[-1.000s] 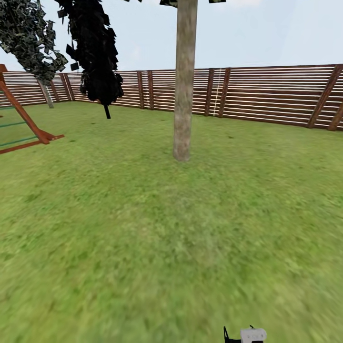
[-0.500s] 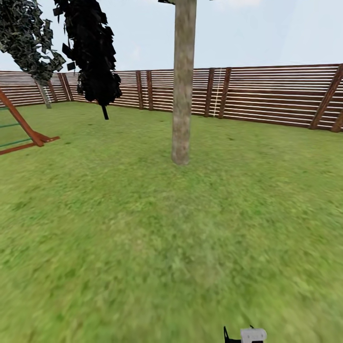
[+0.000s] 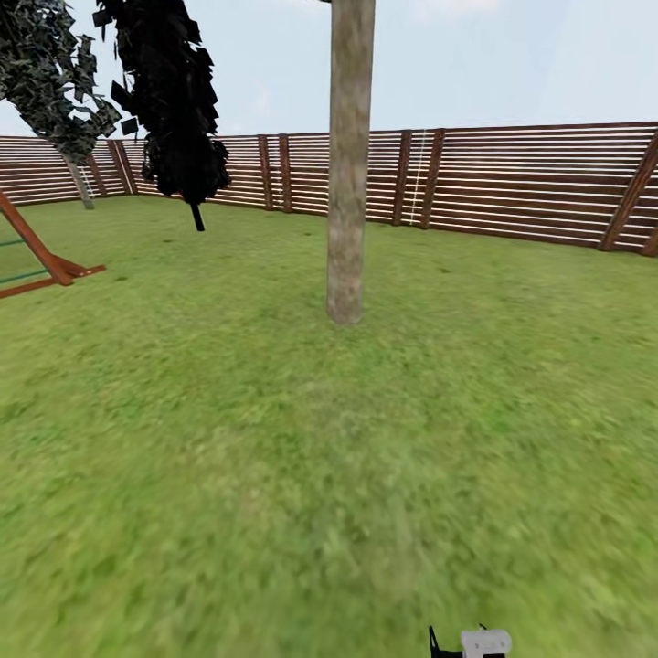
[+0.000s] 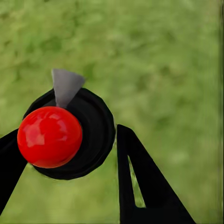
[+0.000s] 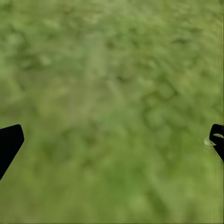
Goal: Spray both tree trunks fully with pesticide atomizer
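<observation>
A thick, pale grey-brown tree trunk (image 3: 347, 174) rises from the lawn (image 3: 274, 457) straight ahead, its crown cut off by the frame. A second tree (image 3: 50, 73) with a dark-green angular crown leans by the far left fence. In the left wrist view the pesticide atomizer (image 4: 51, 135) has a red round cap, a black round body and a grey nozzle. My left gripper (image 4: 65, 142) is shut on it, one black finger on each side. My right gripper (image 5: 112, 140) is open over bare grass, with its fingertips (image 5: 9, 142) far apart.
A brown slat fence (image 3: 512, 187) closes the back of the lawn. A black column-shaped tree (image 3: 174, 100) stands left of the trunk. A red-brown wooden frame (image 3: 41, 260) sits at the left edge. A white and black robot part (image 3: 480, 642) pokes in at the bottom.
The whole head view has shifted: the trunk's base sits lower and looks nearer, and the wooden frame has slid left. The camera moved; the things did not.
</observation>
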### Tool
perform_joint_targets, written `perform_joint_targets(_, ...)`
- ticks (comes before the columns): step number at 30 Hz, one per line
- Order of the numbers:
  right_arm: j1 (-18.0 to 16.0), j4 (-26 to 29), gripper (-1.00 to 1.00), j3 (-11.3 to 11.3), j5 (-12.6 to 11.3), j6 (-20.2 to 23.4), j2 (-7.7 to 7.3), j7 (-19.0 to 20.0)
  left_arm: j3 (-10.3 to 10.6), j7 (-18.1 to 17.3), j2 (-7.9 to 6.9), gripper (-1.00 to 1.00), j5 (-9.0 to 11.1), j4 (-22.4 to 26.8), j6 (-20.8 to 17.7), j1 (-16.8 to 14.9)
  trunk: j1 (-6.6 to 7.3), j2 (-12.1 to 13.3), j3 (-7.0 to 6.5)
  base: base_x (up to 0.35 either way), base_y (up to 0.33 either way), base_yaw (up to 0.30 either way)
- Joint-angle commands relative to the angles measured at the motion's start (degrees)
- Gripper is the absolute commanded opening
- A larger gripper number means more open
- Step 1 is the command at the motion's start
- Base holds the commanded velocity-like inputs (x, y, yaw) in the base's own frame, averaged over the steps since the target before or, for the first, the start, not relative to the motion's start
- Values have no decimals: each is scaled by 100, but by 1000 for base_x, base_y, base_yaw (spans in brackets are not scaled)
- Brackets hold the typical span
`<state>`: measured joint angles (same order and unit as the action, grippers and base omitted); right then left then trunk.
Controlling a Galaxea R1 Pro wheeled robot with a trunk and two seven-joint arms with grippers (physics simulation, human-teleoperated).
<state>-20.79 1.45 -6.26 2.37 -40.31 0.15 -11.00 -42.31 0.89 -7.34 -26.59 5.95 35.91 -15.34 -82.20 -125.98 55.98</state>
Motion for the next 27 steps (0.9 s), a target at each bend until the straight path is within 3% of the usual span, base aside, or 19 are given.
perform_joint_targets(1, -4, -5, 100, -42, 26, -3, 1, -60, -49, 8, -1, -100, -57, -6, 22, -4, -3, -2, 5, 339, -71, 0)
perform_joint_targets(19, -4, -5, 100, -42, 26, -3, 1, -60, -40, 20, -4, -100, -63, 65, 46, -4, -3, -2, 5, 339, -72, 0)
perform_joint_targets(27, -4, -5, 100, -42, 23, -3, 2, -60, -37, 5, -103, -100, -59, 77, 33, -5, -3, -2, 5, 339, -69, 0)
